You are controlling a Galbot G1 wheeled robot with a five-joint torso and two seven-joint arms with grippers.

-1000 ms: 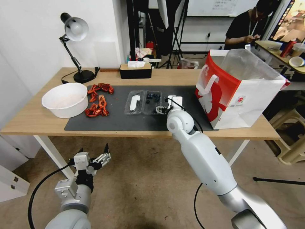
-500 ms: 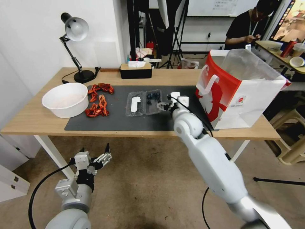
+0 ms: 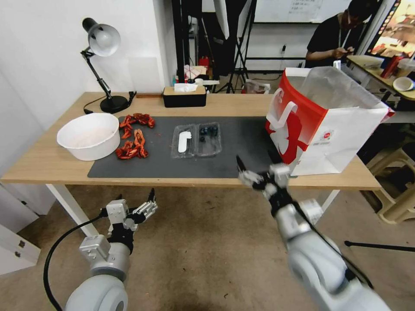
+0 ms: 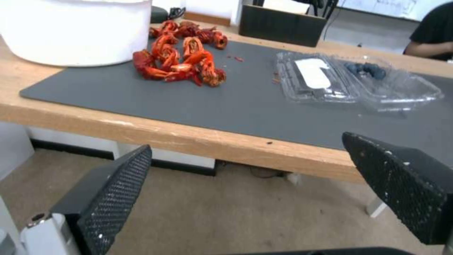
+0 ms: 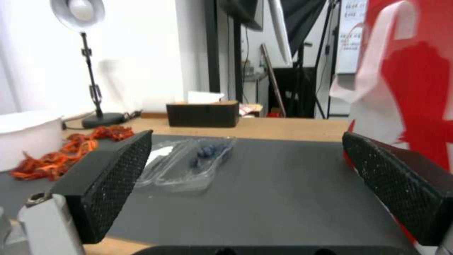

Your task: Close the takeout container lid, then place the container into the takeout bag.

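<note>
Takeout container (image 3: 209, 138): on the dark mat (image 3: 242, 147), lid (image 3: 183, 140) lying open flat beside it. Takeout bag (image 3: 322, 125): upright at the mat's right end. Right gripper (image 3: 258, 166): fingers spread, empty, at the table's front edge. Left gripper (image 3: 135, 203): spread, in front of the table, just above tabletop height.

Your right gripper (image 3: 258, 166) sits at the near table edge, right of centre, jaws spread wide, nothing betw. them; forearm runs back to the near right. Your left gripper (image 3: 135, 208) hangs low at near left, just above table level, fingers (image 4: 115, 193) also wide apart, pointing toward the far side.
</note>
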